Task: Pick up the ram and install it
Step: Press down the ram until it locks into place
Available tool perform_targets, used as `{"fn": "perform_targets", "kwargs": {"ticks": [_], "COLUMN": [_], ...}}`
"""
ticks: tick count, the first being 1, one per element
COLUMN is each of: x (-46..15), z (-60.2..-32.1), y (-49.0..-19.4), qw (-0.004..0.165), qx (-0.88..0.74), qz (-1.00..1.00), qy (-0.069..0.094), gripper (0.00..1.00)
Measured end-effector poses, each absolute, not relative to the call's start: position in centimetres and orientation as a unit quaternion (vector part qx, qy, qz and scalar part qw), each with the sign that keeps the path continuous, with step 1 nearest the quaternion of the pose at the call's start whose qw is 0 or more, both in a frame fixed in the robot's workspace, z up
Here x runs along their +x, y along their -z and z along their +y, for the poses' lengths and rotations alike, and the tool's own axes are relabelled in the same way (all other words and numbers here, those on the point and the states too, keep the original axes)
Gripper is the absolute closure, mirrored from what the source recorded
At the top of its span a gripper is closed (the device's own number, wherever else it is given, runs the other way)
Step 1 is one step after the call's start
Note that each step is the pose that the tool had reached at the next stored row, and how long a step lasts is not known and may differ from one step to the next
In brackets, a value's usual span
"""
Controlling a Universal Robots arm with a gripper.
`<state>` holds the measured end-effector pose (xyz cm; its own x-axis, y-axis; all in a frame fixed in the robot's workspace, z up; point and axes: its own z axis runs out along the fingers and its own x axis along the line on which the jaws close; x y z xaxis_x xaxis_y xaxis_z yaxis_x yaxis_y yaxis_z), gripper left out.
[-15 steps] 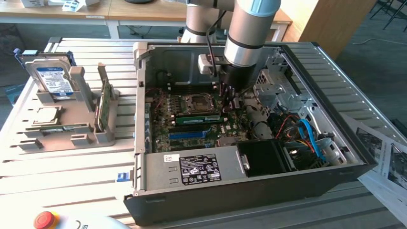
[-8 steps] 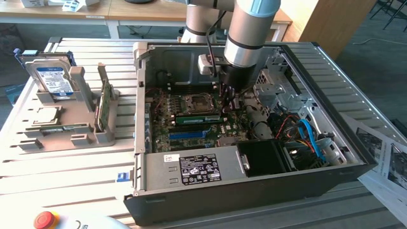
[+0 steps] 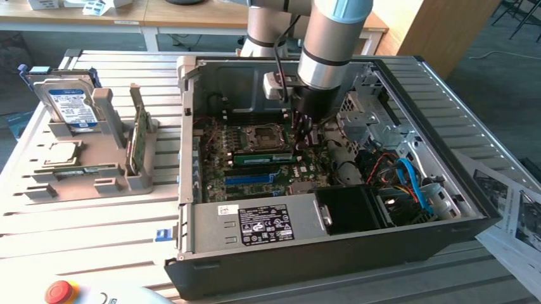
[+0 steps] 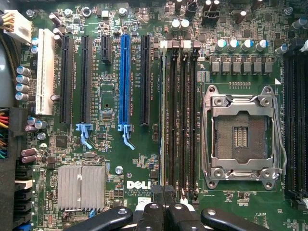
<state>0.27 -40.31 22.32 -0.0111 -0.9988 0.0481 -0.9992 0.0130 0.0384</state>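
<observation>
- Exterior view: the arm reaches straight down into the open computer case, and its gripper is low over the motherboard, just off the exterior view's right of the CPU socket.
- Exterior view: the ram shows as a narrow green strip standing on edge in the memory slots, between the socket and the blue expansion slot. Its long axis runs across the view from left to right.
- Exterior view: the gripper hangs over the strip's right-hand end, so the stick stretches away from it toward the exterior view's left.
- Exterior view: outside the case, a grey holder carries a hard drive, a square CPU chip and a second thin green board on edge. All of these are well apart from the gripper.
- Wrist view: the gripper has its jaws drawn together, with the two black fingers meeting over the end of the slot bank.
- Wrist view: the ram appears as a thin pale edge in the slot farthest from the empty socket. It runs lengthwise away from the fingertips, in line with them.
- Wrist view: I cannot tell whether the tips pinch the stick, press on it or merely hover above it.
</observation>
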Motion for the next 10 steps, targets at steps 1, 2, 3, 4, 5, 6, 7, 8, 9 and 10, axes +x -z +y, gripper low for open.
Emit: {"fn": "perform_targets", "kwargs": {"ticks": [1, 2, 3, 4, 5, 6, 7, 8, 9, 10], "x": [0.27, 0.27, 0.27, 0.27, 0.27, 0.27, 0.27, 0.27, 0.27, 0.27], "z": [-40.31, -40.31, -40.31, -40.31, -40.31, -40.31, -40.31, -40.31, -40.31, -40.31], "y": [-22.3, -22.28, -22.26, -22.24, -22.22, -22.2, -22.2, -22.2, -22.2, -22.2], "qw": [0.031, 0.031, 0.031, 0.031, 0.031, 0.031, 0.031, 0.031, 0.031, 0.031], "qx": [0.702, 0.702, 0.702, 0.702, 0.702, 0.702, 0.702, 0.702, 0.702, 0.702], "qz": [-0.711, -0.711, -0.711, -0.711, -0.711, -0.711, -0.711, -0.711, -0.711, -0.711], "qy": [-0.003, -0.003, -0.003, -0.003, -0.003, -0.003, -0.003, -0.003, -0.003, -0.003], "gripper": [0.89, 0.89, 0.89, 0.89, 0.89, 0.89, 0.89, 0.89, 0.89, 0.89]}}
